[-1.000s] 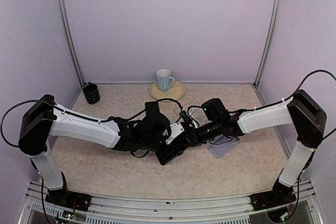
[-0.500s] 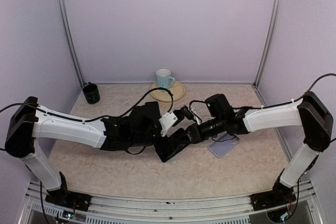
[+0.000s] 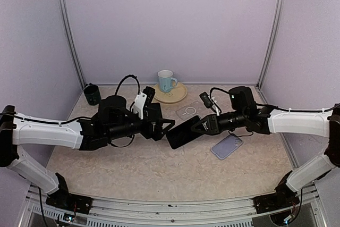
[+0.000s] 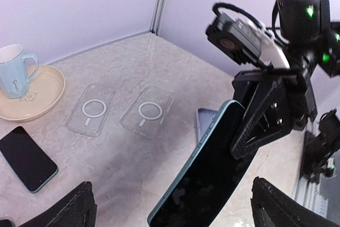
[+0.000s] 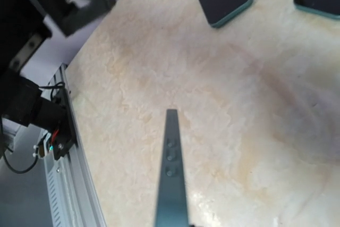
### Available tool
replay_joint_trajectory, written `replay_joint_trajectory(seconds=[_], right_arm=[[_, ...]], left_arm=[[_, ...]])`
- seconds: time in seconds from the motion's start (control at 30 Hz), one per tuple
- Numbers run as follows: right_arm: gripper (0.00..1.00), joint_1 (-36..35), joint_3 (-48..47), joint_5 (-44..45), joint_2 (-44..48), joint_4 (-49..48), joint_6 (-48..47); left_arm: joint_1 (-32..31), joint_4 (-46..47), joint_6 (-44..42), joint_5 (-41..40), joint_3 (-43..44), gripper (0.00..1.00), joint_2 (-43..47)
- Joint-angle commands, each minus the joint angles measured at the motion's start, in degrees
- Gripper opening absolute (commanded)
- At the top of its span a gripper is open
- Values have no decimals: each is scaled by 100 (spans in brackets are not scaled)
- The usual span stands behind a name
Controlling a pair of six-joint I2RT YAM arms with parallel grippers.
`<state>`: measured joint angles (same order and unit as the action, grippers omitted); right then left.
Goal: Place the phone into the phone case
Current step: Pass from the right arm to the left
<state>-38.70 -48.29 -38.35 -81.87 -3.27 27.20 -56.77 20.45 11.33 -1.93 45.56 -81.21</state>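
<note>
Top view: right gripper point(image 3: 201, 126) clamped on the dark phone point(image 3: 183, 132), held above mid surface point(image 3: 133, 168), left gripper point(image 3: 163, 126) spread wide just left of it, lilac case point(image 3: 227, 145) lying near right; left wrist view: clear case point(image 4: 95, 110) and second clear case point(image 4: 147, 112) flat beyond the tilted phone; right wrist view: phone edge-on.

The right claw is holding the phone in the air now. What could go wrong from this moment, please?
1. The right claw grips the phone by one end only, tilted above the table; it may slip and fall.
2. The open left claw is very near the phone's free end; a careless approach could knock it.
3. The clear cases lie flat and unheld, so one might slide when the phone is pressed in.
</note>
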Motion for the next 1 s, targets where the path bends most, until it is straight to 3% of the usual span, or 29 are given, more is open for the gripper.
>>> replay_joint_trajectory(seconds=[0.0, 0.5, 0.97], right_arm=[[0, 198, 255, -50, 470, -586, -56], [0, 389, 1427, -172, 1415, -3087, 439], [0, 382, 1609, -707, 967, -4252, 924]], left_arm=[[408, 915, 1063, 1265, -237, 99, 99], [562, 2150, 2585, 2685, -111, 94, -660], [562, 3096, 3192, 3122, -23, 88, -1178]])
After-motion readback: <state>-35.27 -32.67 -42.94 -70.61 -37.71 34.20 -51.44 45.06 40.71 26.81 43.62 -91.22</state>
